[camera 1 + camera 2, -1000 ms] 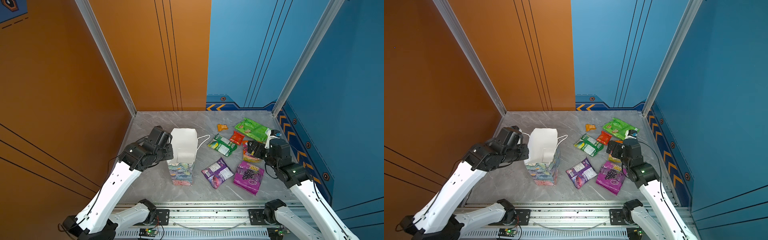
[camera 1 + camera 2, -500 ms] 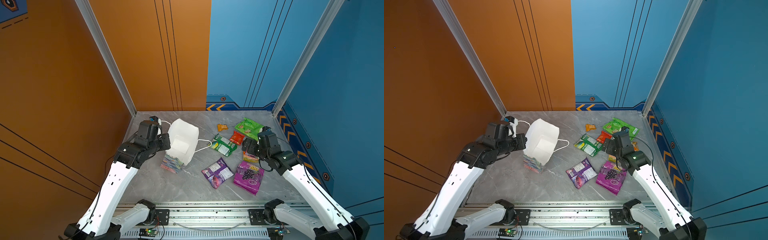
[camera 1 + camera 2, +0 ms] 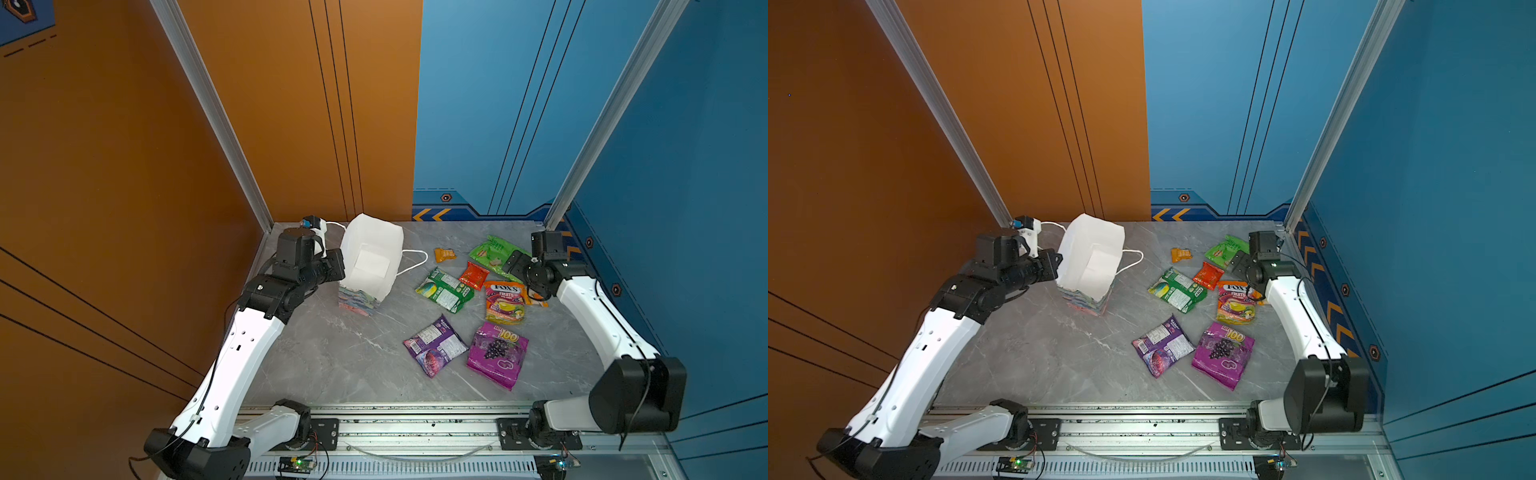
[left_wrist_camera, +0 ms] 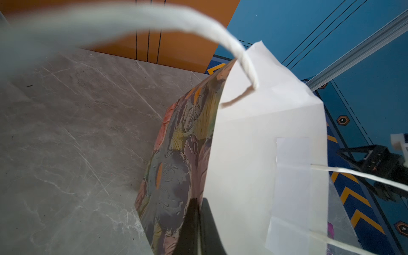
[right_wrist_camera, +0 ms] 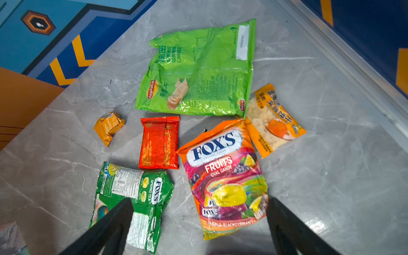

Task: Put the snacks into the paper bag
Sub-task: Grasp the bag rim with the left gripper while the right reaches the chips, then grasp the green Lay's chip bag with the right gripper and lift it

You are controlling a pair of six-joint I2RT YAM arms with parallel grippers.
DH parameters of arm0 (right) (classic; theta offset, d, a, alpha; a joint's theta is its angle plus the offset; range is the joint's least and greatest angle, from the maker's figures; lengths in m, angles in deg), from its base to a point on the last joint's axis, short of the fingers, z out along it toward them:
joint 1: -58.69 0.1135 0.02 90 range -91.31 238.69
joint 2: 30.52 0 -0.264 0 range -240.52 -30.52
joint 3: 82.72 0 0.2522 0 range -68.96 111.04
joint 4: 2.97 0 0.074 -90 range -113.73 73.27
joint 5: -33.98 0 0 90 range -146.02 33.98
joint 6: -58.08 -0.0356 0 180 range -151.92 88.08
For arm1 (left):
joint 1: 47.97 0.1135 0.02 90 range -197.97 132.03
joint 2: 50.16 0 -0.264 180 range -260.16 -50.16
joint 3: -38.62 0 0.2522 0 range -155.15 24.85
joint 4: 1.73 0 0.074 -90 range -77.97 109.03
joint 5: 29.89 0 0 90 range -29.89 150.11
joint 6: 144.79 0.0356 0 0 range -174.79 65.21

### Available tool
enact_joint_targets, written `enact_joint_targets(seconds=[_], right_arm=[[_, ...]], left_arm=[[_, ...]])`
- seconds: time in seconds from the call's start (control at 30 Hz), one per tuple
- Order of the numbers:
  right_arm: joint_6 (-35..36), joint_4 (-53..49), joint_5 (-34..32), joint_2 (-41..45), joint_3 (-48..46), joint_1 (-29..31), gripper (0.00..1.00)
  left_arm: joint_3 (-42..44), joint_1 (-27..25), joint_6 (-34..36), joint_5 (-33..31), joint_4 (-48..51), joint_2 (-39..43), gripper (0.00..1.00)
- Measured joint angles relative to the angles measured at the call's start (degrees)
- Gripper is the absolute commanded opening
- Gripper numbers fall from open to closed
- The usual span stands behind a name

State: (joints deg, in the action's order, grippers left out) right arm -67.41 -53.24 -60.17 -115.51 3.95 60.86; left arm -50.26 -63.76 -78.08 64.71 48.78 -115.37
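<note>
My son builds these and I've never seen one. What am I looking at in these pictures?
Two white robot arms work at a grey table. Two pictures look down from above, side by side. The other two come from a camera on each arm's wrist. A flowery paper bag stands on the left, and loose snack packets lie on the right. The left tool is shut on the bag's rim. The right tool hangs open above the packets, holding nothing.

"FOX'S FRUITS OVAL CANDY" on orange packet [image 5: 223, 176]. "FOX'S SPRING TEA" on green packet [image 5: 150, 189] beside it. "100" on magenta packet [image 3: 497, 353] near it.
</note>
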Motion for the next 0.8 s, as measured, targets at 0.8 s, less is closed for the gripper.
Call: enact_joint_targets(seconds=[0.8], right_arm=[[16.7, -16.1, -18.0, -57.6, 57.9, 11.6, 0.91]], left_arm=[[9.0, 1.3, 4.0, 2.5, -8.9, 9.5, 0.00]])
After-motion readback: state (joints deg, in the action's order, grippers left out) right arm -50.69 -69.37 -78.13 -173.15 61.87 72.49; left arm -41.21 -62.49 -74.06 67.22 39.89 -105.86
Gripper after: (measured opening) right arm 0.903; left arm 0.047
